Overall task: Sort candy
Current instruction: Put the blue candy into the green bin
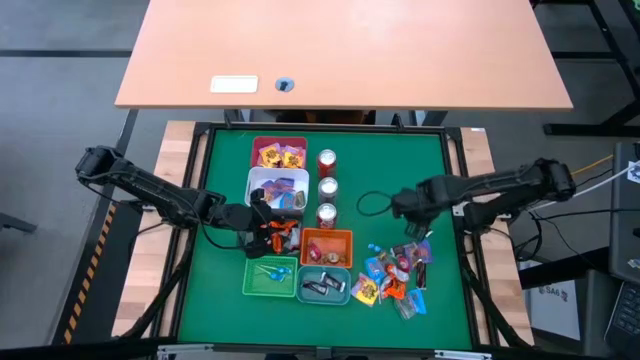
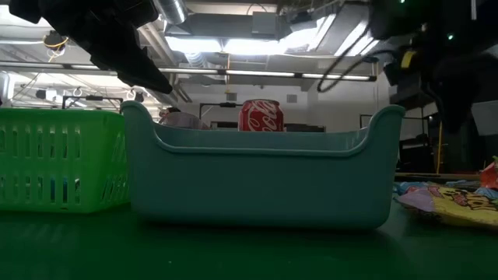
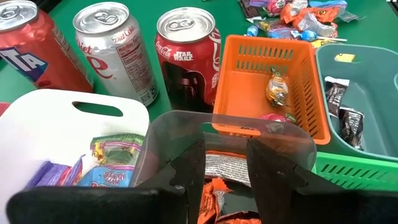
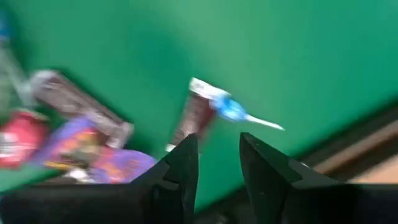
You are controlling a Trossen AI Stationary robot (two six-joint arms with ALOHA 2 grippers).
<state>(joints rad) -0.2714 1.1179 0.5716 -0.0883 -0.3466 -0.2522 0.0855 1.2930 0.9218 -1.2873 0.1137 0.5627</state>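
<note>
The left gripper (image 1: 272, 234) hovers, part open and empty, above a silver-wrapped candy (image 3: 225, 167), just beside the orange bin (image 1: 326, 247). The right gripper (image 1: 408, 233), fingers apart and empty, hovers above the loose candy pile (image 1: 397, 276) on the green table (image 1: 400, 160), near a blue lollipop (image 4: 235, 111).

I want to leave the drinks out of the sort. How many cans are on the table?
3. The cans stand in one row down the mat's middle, right of the red bin and white bin, above the orange bin. None seems hidden.
</note>
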